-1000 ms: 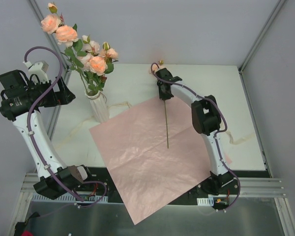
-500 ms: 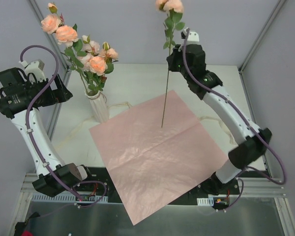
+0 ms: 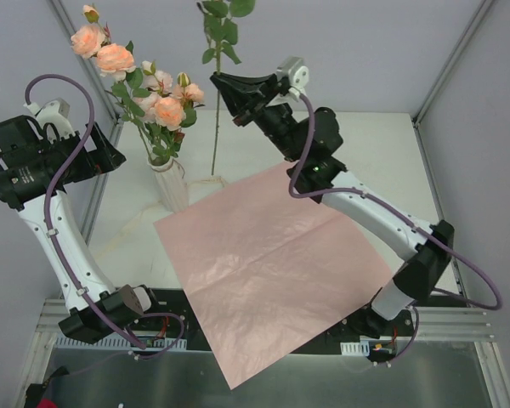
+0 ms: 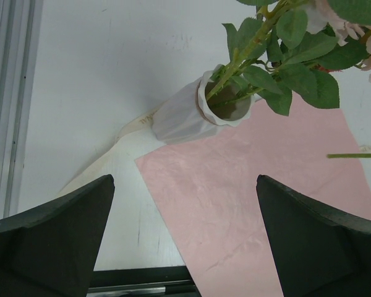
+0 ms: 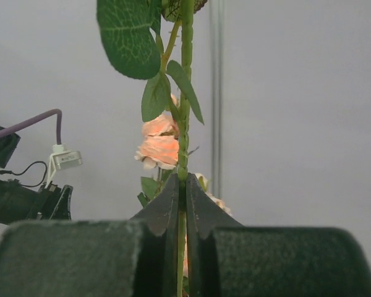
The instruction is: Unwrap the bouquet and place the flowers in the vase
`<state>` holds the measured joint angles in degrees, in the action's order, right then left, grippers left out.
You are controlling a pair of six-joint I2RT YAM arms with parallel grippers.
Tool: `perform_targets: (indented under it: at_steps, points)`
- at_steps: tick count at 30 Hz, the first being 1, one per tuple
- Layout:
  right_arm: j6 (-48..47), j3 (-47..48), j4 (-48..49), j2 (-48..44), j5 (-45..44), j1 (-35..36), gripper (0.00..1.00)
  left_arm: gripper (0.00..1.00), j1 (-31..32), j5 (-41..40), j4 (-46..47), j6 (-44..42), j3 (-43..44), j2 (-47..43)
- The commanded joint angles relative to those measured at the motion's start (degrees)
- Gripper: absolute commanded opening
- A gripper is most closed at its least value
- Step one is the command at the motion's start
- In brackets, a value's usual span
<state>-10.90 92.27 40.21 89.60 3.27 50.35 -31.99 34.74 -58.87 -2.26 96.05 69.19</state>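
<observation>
A white table (image 3: 391, 144) stands inside a booth of plain grey panels, with a back wall (image 3: 365, 51) behind it, a left wall (image 3: 17, 68) and a right wall (image 3: 493, 170) at its sides, and slim aluminium posts (image 3: 455, 64) running up the corners where the panels meet. Along the table's near edge lies a ridged aluminium rail (image 3: 459, 323), and below that a dull grey metal sheet (image 3: 365, 382) fills the bottom of the overhead view. The light is even and soft, leaving only faint shadows on the tabletop and a pale sheen on the metal.
</observation>
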Motion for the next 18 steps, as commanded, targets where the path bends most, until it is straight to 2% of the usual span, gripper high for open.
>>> perform_targets:
  at_steps: [1,10,18]
  points:
    - [-0.09,9.14,12.44,7.49,8.42,2.21,0.01,0.99,-0.53,1.91,1.30,1.65,1.68,-1.69]
    - [2.72,21.27,19.38,19.54,13.34,5.11,0.01,0.99,-0.53,0.77,2.97,-0.29,-0.25,-2.83]
    - [2.28,27.52,19.82,25.26,14.84,5.20,0.01,0.99,-0.53,1.56,3.32,-0.90,-0.60,-1.78]
